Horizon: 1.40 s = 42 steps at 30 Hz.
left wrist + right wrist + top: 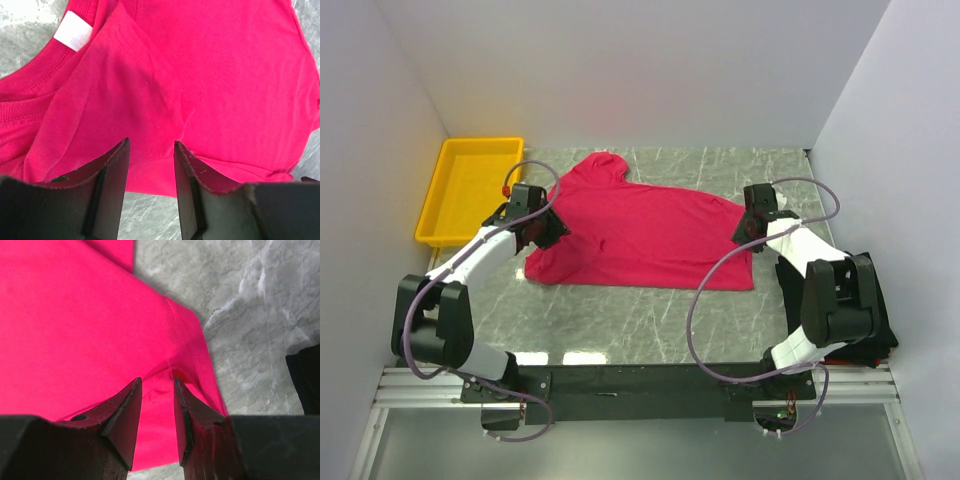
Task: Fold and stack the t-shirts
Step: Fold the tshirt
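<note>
While I watch from above, the crimson-pink t-shirt [650,235] lies flat across the middle of the grey marbled worktop [620,320]. Its collar end points towards my left arm and its hem end towards my right. One sleeve pokes out at the far edge, and part of the cloth is folded over on itself near the collar. In the left wrist view, a white neck label [73,31] shows inside the ribbed neckline.

The left claw [151,145] sits low at the collar-side edge of the shirt. Its fingers are apart, with pink cloth and a strip of worktop visible through the gap. The right claw [156,382] sits low at the opposite edge, by the stitched hem. Its fingers are also apart, and a small pucker of fabric shows just beyond their tips.

The black t-shirt [886,318] lies folded at the right near edge of the worktop, beside the right arm and well apart from the pink one. A yellow plastic tray [470,190] rests at the far left corner.
</note>
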Motion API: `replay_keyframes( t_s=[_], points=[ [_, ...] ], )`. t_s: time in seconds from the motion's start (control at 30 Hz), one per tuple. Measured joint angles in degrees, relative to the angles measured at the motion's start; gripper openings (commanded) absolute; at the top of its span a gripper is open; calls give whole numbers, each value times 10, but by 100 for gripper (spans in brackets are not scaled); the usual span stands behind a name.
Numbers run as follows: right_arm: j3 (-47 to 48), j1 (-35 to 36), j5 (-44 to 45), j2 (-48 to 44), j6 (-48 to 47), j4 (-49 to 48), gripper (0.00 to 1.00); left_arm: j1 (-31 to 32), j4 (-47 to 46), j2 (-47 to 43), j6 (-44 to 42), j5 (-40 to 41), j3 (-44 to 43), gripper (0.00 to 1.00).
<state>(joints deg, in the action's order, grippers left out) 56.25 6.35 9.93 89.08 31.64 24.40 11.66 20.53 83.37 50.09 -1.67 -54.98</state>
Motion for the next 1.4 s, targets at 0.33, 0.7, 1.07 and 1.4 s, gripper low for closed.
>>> replay_keyframes(
  t_s=[0.33,0.7,1.07,1.4],
  points=[
    [0,-3,-6,40,-7,-14,40,1,9,23,-12,0,-19,50],
    [-1,-4,-22,50,-9,-19,28,0,8,42,-11,6,-28,50],
    [-10,-4,-48,50,-11,-35,1,-1,38,118,-10,99,-73,49],
    [-16,-4,-63,50,-10,-40,0,-2,57,173,-18,157,-120,46]
  ],
)
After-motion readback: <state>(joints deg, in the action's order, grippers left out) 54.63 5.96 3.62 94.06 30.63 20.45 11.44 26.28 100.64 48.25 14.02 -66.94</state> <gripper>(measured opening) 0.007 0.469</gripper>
